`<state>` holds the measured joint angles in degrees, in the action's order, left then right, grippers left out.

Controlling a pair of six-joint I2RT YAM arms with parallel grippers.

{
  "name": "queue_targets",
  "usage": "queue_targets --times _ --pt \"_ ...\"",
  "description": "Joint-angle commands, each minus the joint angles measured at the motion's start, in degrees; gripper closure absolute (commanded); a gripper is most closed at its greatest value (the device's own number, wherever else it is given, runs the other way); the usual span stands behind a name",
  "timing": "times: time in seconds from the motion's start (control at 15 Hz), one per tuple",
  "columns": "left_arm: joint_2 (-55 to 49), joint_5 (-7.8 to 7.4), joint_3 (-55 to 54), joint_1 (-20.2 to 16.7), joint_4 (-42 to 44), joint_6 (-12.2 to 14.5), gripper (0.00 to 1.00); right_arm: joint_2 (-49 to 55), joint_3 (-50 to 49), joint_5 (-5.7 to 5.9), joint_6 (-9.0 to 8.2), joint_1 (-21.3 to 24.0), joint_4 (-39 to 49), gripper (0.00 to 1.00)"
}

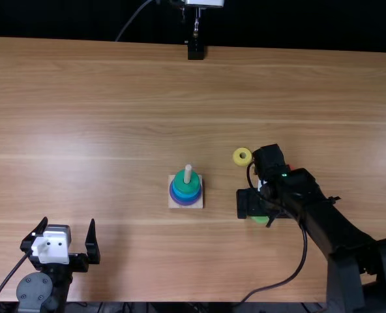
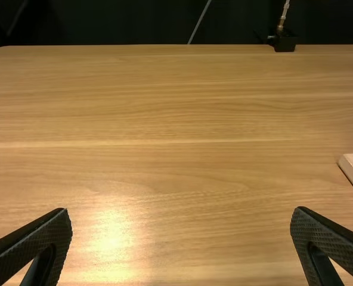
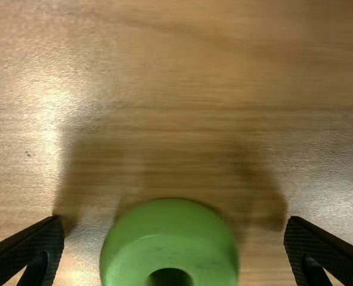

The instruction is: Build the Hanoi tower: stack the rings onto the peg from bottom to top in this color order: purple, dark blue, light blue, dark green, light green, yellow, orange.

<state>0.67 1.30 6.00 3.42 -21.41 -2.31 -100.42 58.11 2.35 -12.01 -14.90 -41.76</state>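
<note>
Sitting mid-table, top view: base (image 1: 173,205) with peg (image 1: 188,172), purple ring (image 1: 186,202), blues, dark green ring (image 1: 182,184) on top. Yellow ring (image 1: 237,156) beside right gripper (image 1: 248,203), light green ring (image 1: 260,220) partly under it. Left gripper (image 1: 67,223) near edge.
Left wrist view: fingers spread.
Right wrist view: fingers spread, light green ring between.

Left black jointed arm (image 1: 35,291): short and folded at the top view's lower left, its left gripper (image 1: 68,223) pointing forward, with two flat black fingers (image 2: 38,238) spread wide. Right black jointed arm (image 1: 340,228): extended diagonally forward and inward from the lower right; its right gripper (image 1: 250,203) is directed downward, the two flat fingers (image 3: 32,247) parted widely in the wrist view.
</note>
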Motion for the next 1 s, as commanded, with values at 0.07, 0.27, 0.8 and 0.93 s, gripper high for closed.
queue_targets --times 0.07,0.27,0.8,0.93 --pt "-0.7 -0.25 -6.0 0.6 -4.4 0.2 0.0 1.8 -2.3 1.13 -0.54 -0.7 -0.3 0.0" --pt "-0.7 -0.25 -6.0 0.6 -4.4 0.2 0.0 2.9 -3.3 1.13 -5.08 -0.7 -0.6 0.0" --pt "-0.7 -0.25 -6.0 0.6 -4.4 0.2 0.0 3.8 -3.6 1.45 -10.03 -1.3 0.4 0.86" --pt "-0.7 -0.25 -6.0 0.6 -4.4 0.2 0.0 3.8 -3.4 1.66 -9.93 -2.0 0.5 1.0"
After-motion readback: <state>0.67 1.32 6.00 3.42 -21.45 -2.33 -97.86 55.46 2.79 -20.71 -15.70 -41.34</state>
